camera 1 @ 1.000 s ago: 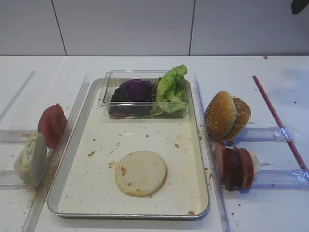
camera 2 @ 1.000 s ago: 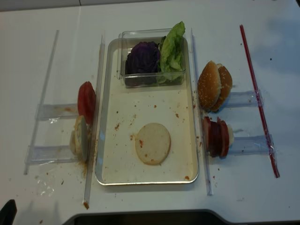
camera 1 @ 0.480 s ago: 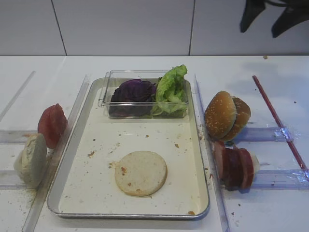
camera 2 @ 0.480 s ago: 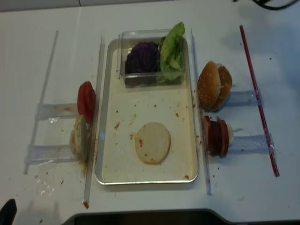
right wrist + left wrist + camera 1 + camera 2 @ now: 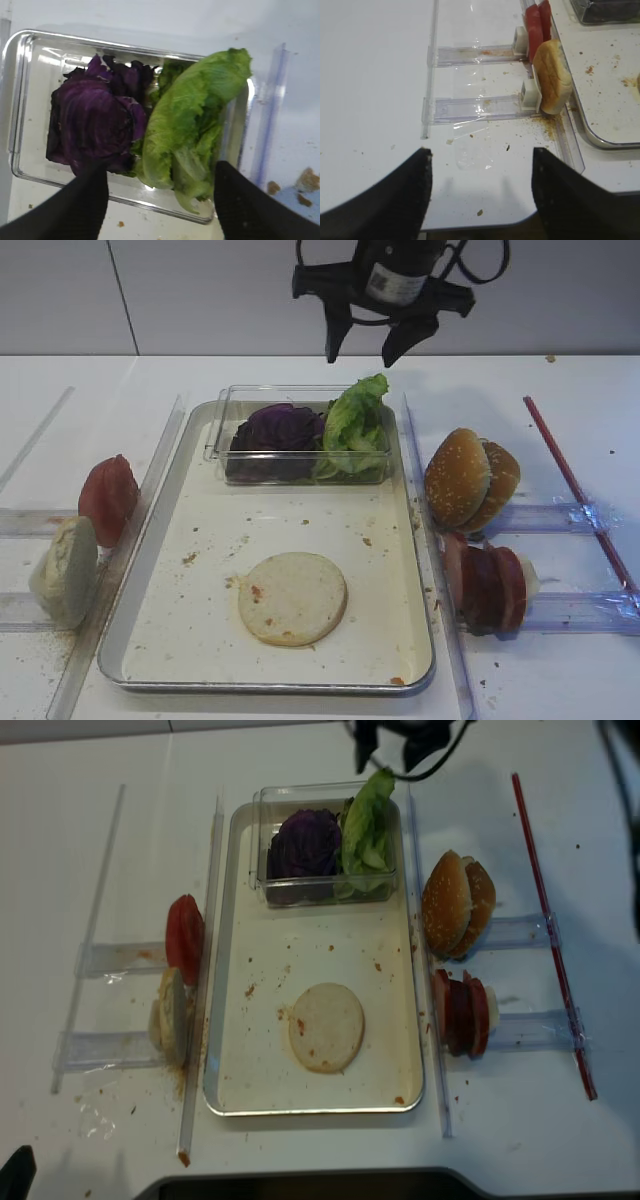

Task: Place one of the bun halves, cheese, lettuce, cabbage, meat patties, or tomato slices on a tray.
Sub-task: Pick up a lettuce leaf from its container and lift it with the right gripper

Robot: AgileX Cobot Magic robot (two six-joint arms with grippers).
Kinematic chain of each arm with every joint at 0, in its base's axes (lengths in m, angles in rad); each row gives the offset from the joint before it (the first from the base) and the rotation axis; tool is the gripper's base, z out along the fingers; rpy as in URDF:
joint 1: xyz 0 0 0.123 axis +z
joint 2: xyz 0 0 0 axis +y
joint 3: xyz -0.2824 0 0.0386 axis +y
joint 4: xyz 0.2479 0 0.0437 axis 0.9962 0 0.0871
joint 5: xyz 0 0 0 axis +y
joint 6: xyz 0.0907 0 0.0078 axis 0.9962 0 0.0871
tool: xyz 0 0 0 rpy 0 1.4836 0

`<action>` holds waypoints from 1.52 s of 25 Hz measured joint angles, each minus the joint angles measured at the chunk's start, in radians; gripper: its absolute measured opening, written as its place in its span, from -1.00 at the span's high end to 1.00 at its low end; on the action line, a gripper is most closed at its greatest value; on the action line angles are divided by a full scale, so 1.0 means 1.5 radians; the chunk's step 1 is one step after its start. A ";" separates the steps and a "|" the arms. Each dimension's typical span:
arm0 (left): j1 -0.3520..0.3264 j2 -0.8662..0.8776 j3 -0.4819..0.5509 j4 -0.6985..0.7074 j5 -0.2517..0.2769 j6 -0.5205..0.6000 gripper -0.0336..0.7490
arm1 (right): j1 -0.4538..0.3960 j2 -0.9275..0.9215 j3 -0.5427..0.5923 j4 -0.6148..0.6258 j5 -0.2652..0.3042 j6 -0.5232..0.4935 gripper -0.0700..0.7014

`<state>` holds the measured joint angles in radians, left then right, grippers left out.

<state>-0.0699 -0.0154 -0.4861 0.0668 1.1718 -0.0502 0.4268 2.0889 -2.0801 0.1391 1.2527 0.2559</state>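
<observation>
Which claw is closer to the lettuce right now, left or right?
Right. The right claw hangs open directly above the lettuce in the clear box. The left claw sits open, off past the tray's left side, over bare table.

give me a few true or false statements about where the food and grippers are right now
1. The right gripper hangs open above the lettuce. True.
2. The cabbage lies loose on the tray floor. False: it sits in the clear box beside the lettuce.
3. A flat bun disc lies on the tray. True.
4. The left gripper holds a tomato slice. False: it is open and holds nothing.
</observation>
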 joint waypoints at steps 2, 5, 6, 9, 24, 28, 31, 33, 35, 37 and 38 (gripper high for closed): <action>0.000 0.000 0.000 0.000 0.000 0.000 -0.16 | 0.014 0.027 -0.022 0.000 -0.001 0.005 -0.47; 0.000 0.000 0.000 0.000 0.000 0.000 -0.16 | 0.020 0.060 -0.041 0.005 -0.003 0.010 -0.47; 0.000 0.000 0.000 0.000 0.000 0.000 -0.16 | 0.020 0.068 -0.044 0.005 -0.003 0.011 -0.47; 0.000 0.000 0.000 0.000 0.000 0.000 -0.16 | 0.020 0.087 -0.046 0.001 -0.003 0.015 -0.47; 0.000 0.000 0.000 0.000 0.000 -0.001 -0.16 | 0.020 0.131 -0.047 -0.007 -0.005 0.030 -0.47; 0.000 0.000 0.000 0.000 0.000 -0.001 -0.16 | 0.020 0.147 -0.048 -0.009 -0.007 0.030 -0.47; 0.000 0.000 0.000 0.000 0.000 -0.001 -0.16 | 0.020 0.158 -0.048 -0.010 -0.008 0.030 -0.43; 0.000 0.000 0.000 0.000 0.000 -0.001 -0.16 | 0.020 0.163 -0.048 -0.010 -0.009 0.030 -0.39; 0.000 0.000 0.000 0.000 0.000 -0.001 -0.16 | 0.020 0.166 -0.049 -0.010 -0.009 0.030 -0.32; 0.000 0.000 0.000 0.000 0.000 -0.001 -0.16 | 0.020 0.167 -0.049 -0.010 -0.009 0.030 -0.23; 0.000 0.000 0.000 0.000 0.000 -0.001 -0.16 | 0.020 0.167 -0.049 -0.010 -0.009 0.030 -0.16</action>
<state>-0.0699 -0.0154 -0.4861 0.0668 1.1718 -0.0516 0.4566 2.3401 -2.1530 0.1244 1.2386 0.3002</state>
